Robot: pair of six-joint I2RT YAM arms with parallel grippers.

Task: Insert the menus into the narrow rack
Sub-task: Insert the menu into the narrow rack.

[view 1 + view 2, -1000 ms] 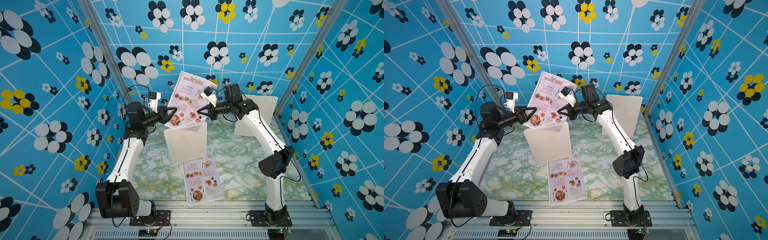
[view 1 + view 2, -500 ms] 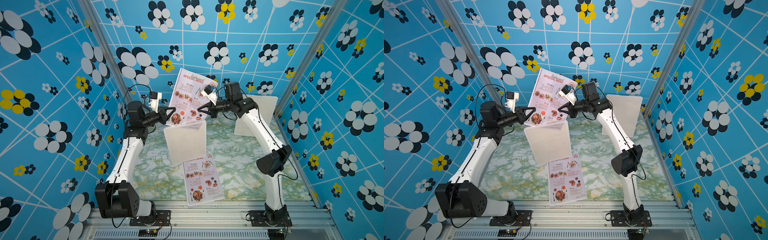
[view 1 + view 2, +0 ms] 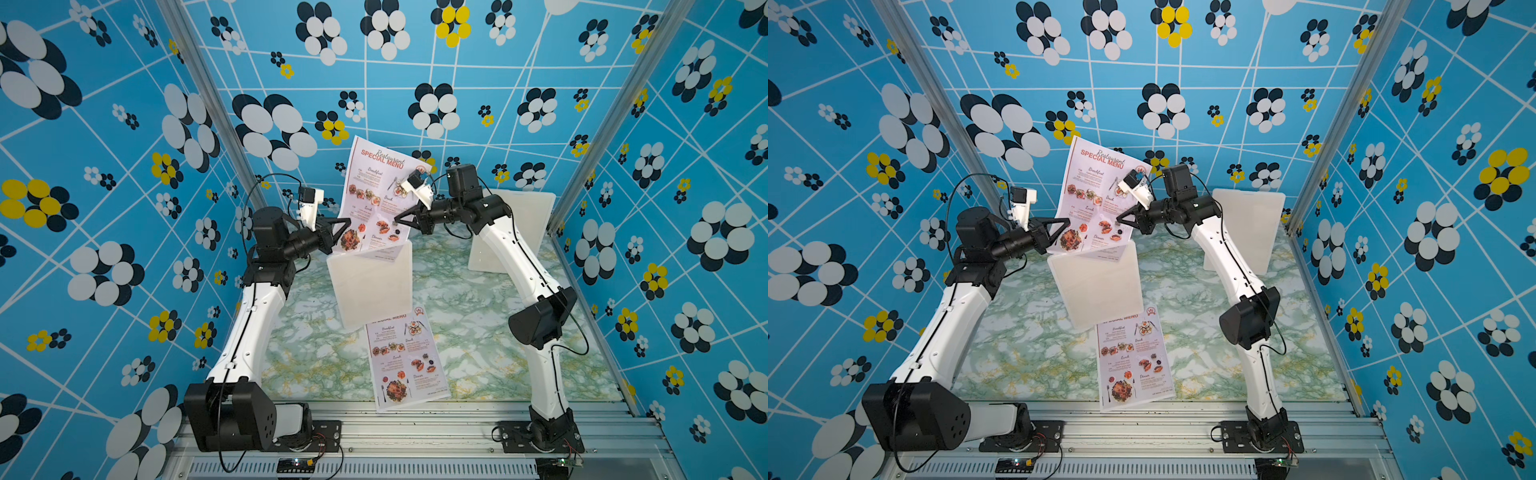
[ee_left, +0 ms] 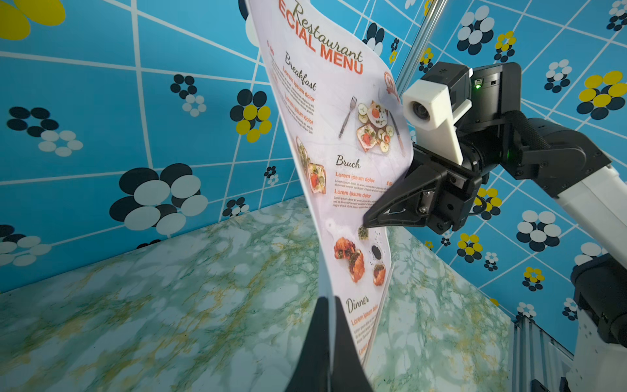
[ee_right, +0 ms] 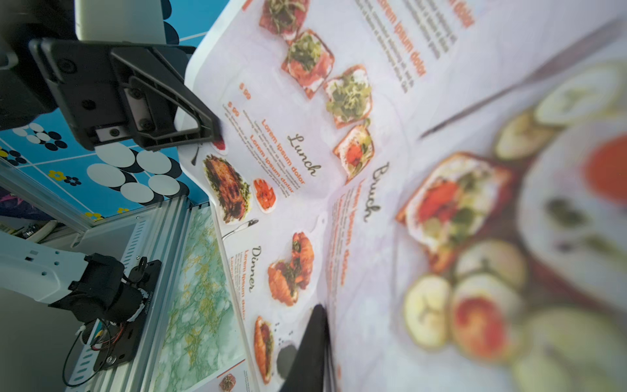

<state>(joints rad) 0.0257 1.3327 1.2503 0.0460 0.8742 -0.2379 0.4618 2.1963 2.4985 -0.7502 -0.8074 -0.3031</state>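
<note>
The glossy pale-pink menu sheet (image 3: 370, 208) is newly clamped by the left gripper (image 4: 328, 305). A handover is implied; whether it is also held by the right gripper (image 4: 366, 224) cannot be told.

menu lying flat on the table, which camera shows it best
Both top views: the flat menu is almost fully visible, only its heading hidden behind the white rack. The right wrist view catches what looks like one corner; the left wrist view misses it.
</note>
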